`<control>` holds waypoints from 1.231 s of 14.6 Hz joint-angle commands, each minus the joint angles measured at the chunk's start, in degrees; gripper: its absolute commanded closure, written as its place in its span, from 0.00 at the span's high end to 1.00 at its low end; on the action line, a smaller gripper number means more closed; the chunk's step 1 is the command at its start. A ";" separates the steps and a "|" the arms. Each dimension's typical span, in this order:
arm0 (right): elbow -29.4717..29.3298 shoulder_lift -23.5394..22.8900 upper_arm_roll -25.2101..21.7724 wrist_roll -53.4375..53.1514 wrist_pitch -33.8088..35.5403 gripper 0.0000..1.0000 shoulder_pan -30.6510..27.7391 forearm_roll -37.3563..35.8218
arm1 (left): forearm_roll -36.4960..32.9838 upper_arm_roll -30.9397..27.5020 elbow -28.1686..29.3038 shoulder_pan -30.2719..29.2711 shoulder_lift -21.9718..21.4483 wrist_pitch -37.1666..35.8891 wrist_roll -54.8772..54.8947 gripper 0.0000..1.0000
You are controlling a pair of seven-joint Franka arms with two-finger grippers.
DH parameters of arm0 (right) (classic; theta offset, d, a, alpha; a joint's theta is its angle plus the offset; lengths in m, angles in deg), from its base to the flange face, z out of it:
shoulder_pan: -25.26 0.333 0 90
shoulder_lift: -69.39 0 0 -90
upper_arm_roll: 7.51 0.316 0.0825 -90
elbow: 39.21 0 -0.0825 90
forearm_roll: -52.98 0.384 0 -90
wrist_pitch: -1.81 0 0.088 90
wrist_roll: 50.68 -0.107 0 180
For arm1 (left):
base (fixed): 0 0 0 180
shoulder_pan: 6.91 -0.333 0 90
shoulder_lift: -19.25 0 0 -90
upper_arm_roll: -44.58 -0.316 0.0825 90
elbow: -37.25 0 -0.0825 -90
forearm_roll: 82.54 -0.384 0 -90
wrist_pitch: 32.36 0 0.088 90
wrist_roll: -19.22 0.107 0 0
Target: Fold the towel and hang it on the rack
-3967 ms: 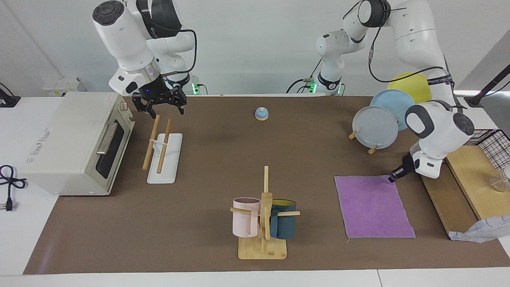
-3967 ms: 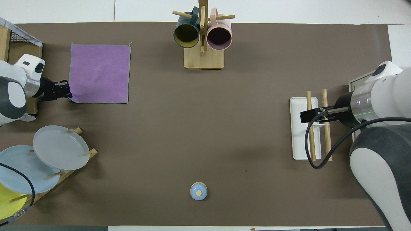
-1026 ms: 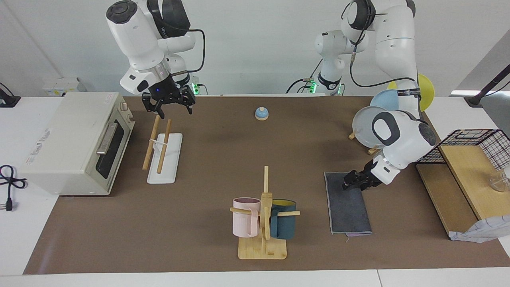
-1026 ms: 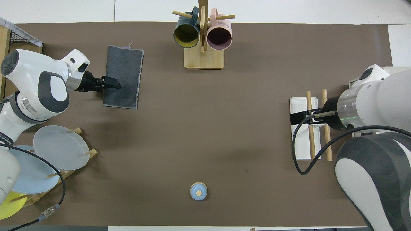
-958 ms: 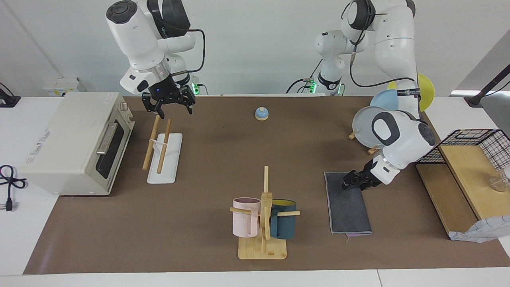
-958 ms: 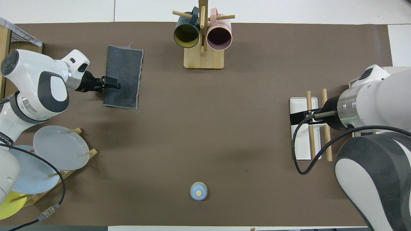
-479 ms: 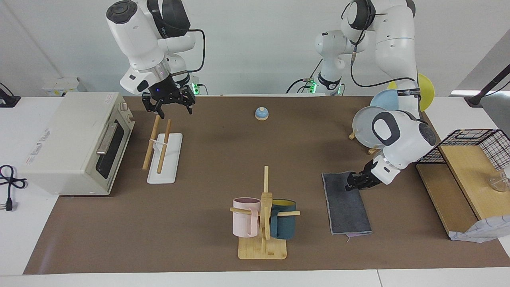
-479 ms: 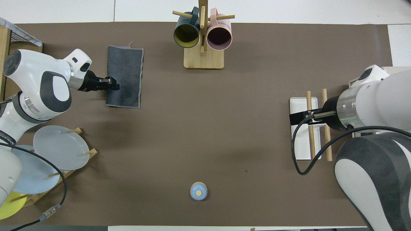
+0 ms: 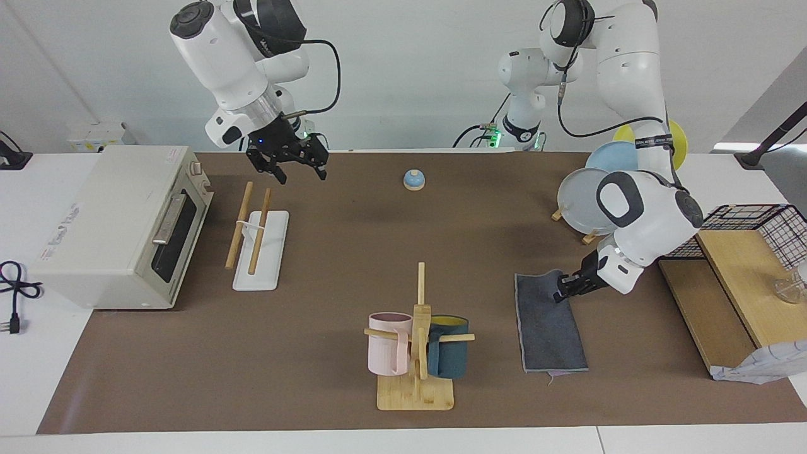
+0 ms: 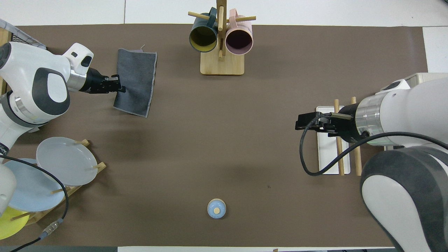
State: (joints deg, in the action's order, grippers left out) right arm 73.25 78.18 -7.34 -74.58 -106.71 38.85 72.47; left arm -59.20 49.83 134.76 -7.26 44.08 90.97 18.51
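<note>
Grey-side-up, the folded towel is pinched by its edge in my left gripper. My right gripper hangs wide open near the rack.

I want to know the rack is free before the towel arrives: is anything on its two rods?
Nothing lies on the rack; both rods show bare. In the overhead view the open right gripper and its cable cover part of them.
</note>
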 commanded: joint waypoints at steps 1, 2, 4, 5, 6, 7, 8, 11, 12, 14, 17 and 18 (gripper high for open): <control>1.88 0.53 0.18 -13.57 -3.78 1.00 0.56 7.12 | -3.65 -0.16 -0.83 2.28 -5.30 -5.37 -15.75 0.00; 2.49 0.62 0.18 -18.76 -4.93 1.00 1.52 9.06 | -4.01 -0.15 -1.44 3.51 -6.80 -7.12 -22.16 0.00; 2.58 0.62 0.18 -30.35 -5.91 1.00 2.58 13.54 | -5.41 -0.07 -2.23 5.18 -9.26 -10.64 -33.25 0.00; 2.58 0.62 0.18 -35.81 -8.00 1.00 2.93 16.70 | -5.85 -0.07 -2.32 6.49 -10.40 -11.78 -39.22 0.00; 2.93 0.62 0.18 -39.69 -9.76 1.00 4.15 18.12 | -5.85 -0.07 -2.41 7.55 -11.46 -12.23 -44.93 0.00; 3.37 0.62 0.18 -43.21 -11.61 1.00 4.95 18.92 | -5.85 0.11 -2.33 8.17 -12.51 -12.41 -50.30 0.00; 3.72 0.62 0.18 -46.81 -13.80 1.00 5.57 20.93 | -5.42 0.28 -2.32 8.70 -14.00 -12.76 -56.53 0.00; 4.17 0.62 0.18 -55.97 -17.59 1.00 9.69 23.32 | -4.80 2.47 -2.24 9.23 -17.00 -13.64 -77.62 0.00; 4.17 0.62 0.18 -58.78 -19.69 1.00 11.27 23.49 | -3.67 3.35 -2.32 9.23 -17.88 -13.55 -84.30 0.00; 3.99 -1.13 0.18 -62.83 -24.35 1.00 14.78 24.80 | -2.26 3.62 -2.24 9.32 -19.46 -13.29 -95.99 0.00; 3.55 -4.82 0.18 -63.20 -30.95 1.00 18.31 31.03 | -1.29 3.71 -2.15 10.46 -21.58 -13.11 -111.83 0.00; 3.03 -5.87 0.18 -63.20 -31.48 1.00 18.32 33.40 | -0.85 3.63 -1.71 11.07 -22.10 -12.77 -116.14 0.00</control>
State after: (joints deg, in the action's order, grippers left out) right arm 76.88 74.50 -7.15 -137.58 -136.30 57.26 101.88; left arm -61.43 54.17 132.03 2.34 23.63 78.63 -89.31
